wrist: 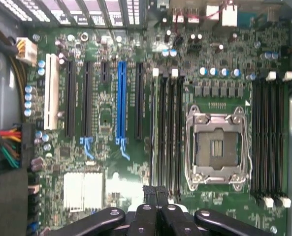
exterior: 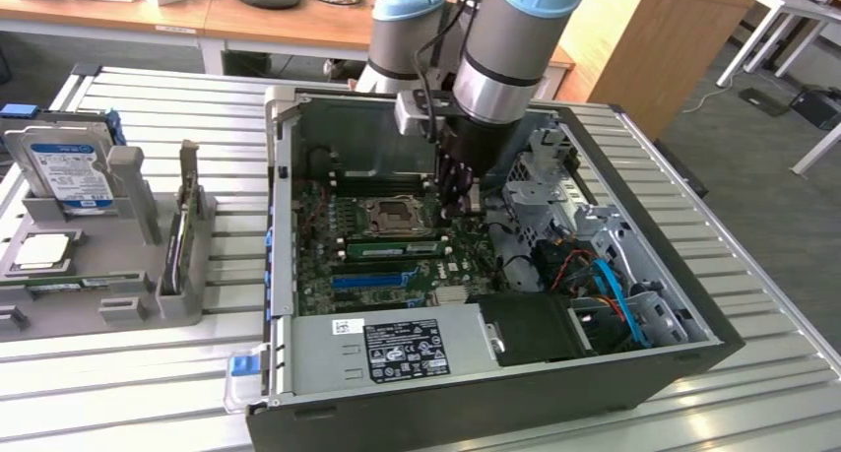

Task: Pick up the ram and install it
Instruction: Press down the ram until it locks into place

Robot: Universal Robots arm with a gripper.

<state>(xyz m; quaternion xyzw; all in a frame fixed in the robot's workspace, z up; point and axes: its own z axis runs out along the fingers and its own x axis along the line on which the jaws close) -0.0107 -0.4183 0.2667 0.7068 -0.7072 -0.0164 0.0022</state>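
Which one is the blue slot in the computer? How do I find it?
Look inside the open black metal computer case at the big green motherboard. In its row of long narrow slots, the long blue plastic slot sits between black ones. It is the only bright blue one.

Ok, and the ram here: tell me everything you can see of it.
The ram is a long, thin green stick standing on edge in a slot of the motherboard, right beside the empty CPU socket, on the side towards the blue slot. It looks level and seated. Its chips, label and latches can't be made out. The gripper is shut, with nothing visibly held, and hangs near one end of the ram. Whether they touch can't be told.
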